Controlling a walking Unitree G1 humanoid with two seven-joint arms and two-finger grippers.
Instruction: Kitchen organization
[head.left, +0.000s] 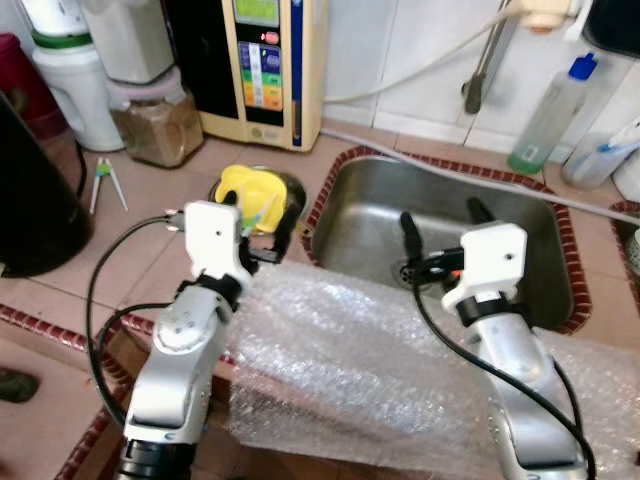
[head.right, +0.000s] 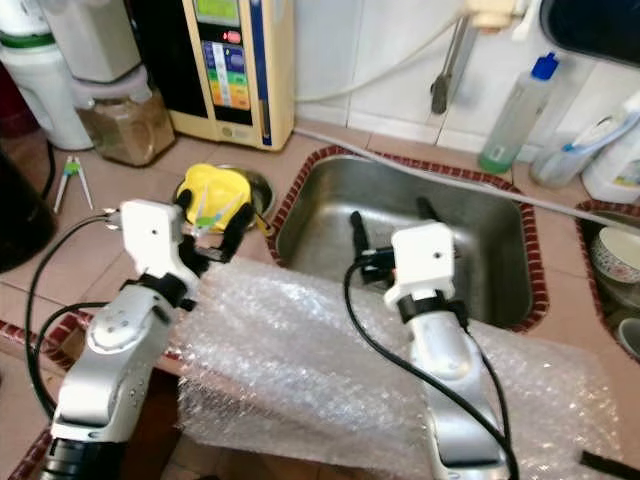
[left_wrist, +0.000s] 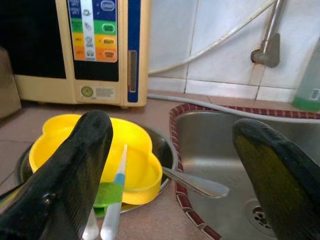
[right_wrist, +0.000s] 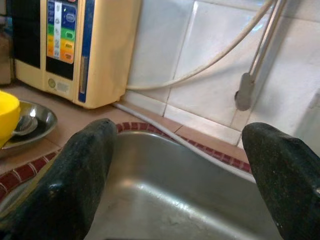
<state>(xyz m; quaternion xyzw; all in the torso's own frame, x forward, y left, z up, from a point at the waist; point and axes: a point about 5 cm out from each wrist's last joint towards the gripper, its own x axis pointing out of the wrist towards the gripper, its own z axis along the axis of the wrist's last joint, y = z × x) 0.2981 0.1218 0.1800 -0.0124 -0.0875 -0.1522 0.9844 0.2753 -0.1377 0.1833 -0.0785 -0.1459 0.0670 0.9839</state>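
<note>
A yellow bowl sits in a metal dish on the tiled counter, just left of the steel sink. A spoon lies in the dish against the bowl, and a pair of white-and-blue sticks with a green tab rests in the bowl, sticking out over its rim. My left gripper is open, low over the counter, close in front of the bowl and the sink's left rim. Over the sink basin, my right gripper is open and holds nothing. A sheet of bubble wrap covers the counter's front edge under both arms.
A cream water machine, a jar and white containers stand at the back left. Small tongs lie on the counter. A green soap bottle stands back right. A hose runs behind the sink. Bowls sit far right.
</note>
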